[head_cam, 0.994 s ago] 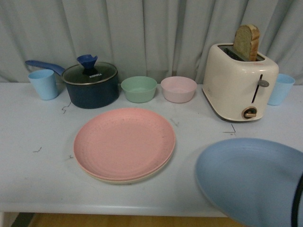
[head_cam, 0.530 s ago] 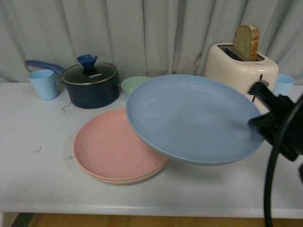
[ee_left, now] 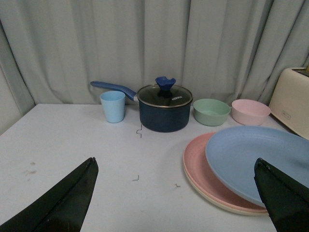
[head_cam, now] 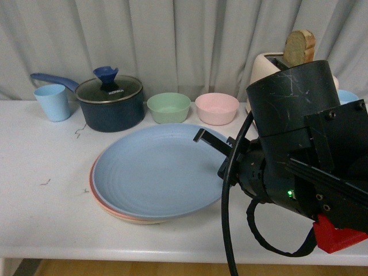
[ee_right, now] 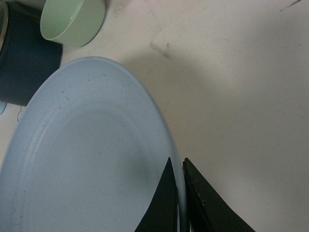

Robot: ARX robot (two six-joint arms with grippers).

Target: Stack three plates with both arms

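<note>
Currently the blue plate (head_cam: 158,172) lies over the pink plate (ee_left: 198,159), which sits on the cream plate (ee_left: 222,207) at the middle of the table (head_cam: 46,218). It is offset slightly to the right, so a pink crescent shows along the left edge. Whether it rests fully on the pink plate or is partly carried cannot be determined.

The right gripper (ee_right: 177,166) is clenched on the blue plate's right rim, one finger above and one below. This edge grip appears chosen to keep the arm clear of the stack during lowering.

The left gripper (ee_left: 175,162) is spread wide and holds nothing, held back short of the table's near edge, well apart from the plates. Its position suggests it is out of the right arm's way.

The pot (head_cam: 110,106), green bowl (head_cam: 168,108), pink bowl (head_cam: 217,108) and blue cup (head_cam: 53,102) stand along the far side, untouched.

Assessment: stacking is nearly complete. Release and possibly a small leftward correction remain. Risk: a hasty withdrawal could drag the blue plate off centre.
</note>
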